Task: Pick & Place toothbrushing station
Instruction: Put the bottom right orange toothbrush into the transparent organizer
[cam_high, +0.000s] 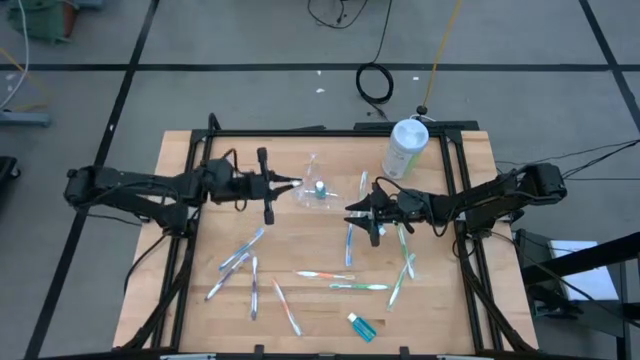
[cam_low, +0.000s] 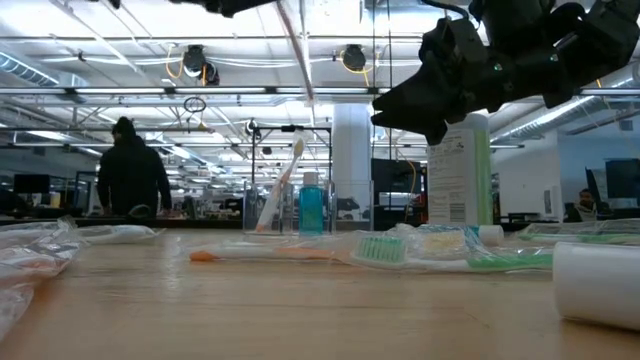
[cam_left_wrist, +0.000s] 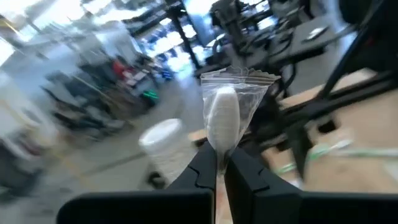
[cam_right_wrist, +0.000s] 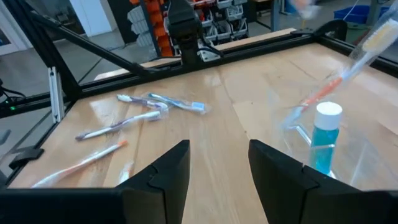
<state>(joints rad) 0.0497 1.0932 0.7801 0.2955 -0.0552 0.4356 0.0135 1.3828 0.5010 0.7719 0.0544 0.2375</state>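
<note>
Toothbrushes (cam_high: 322, 274) scattered; left end effector (cam_high: 296, 184) clamps wrapped toothbrush (cam_left_wrist: 222, 118) beside station (cam_high: 318, 190); right end effector (cam_high: 350, 213) apart.

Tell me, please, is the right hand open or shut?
Open: the right hand shows a clear gap between its fingers, with bare wooden table visible through it.

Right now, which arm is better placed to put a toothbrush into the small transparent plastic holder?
Left. The left gripper is shut on a clear-wrapped white toothbrush beside the small transparent plastic holder; the right gripper is open, empty and farther off.
</note>
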